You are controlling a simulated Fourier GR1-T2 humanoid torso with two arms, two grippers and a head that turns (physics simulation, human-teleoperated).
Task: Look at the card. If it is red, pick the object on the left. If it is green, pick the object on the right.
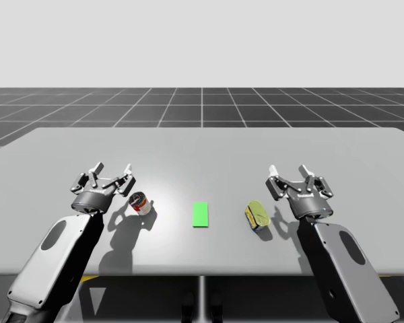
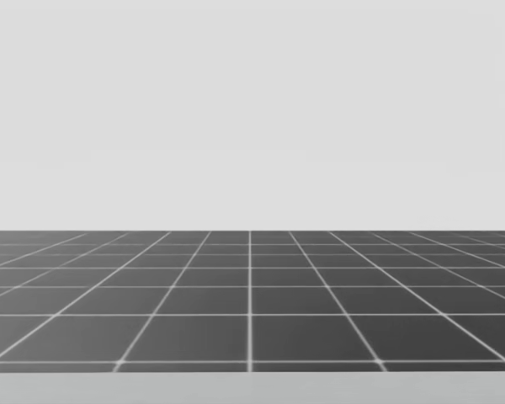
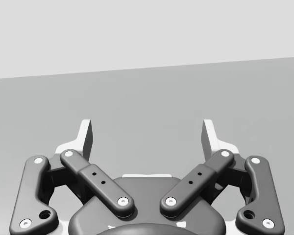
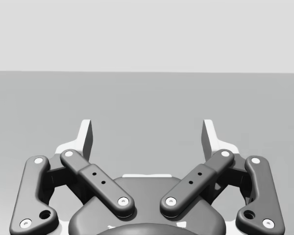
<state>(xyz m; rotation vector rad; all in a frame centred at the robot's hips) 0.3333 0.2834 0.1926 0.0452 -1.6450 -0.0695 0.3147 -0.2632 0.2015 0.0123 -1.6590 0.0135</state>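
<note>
Card: green it was! The card (image 1: 200, 214) lay flat on the grey table (image 1: 202, 151), dead centre between the two cans.
Left object: a red can (image 1: 141, 202) sat to the card's left, near the front edge of the table.
Right object: a yellow can (image 1: 258, 216) sat to the card's right, about as far from the card as the red one was.
Left gripper: my left gripper (image 1: 113, 169) hung just beside the red can, on the can's outer side. Its fingers (image 3: 85, 139) were spread wide with nothing between them, and the left wrist view had bare table ahead.
Right gripper: my right gripper (image 1: 287, 171) hovered just beside the yellow can, a little further back and to the outside. Its fingers (image 4: 209, 137) were splayed wide too, gripping nothing, with plain table ahead of them.
Head: it looked out level over the dark gridded floor (image 2: 251, 303).
</note>
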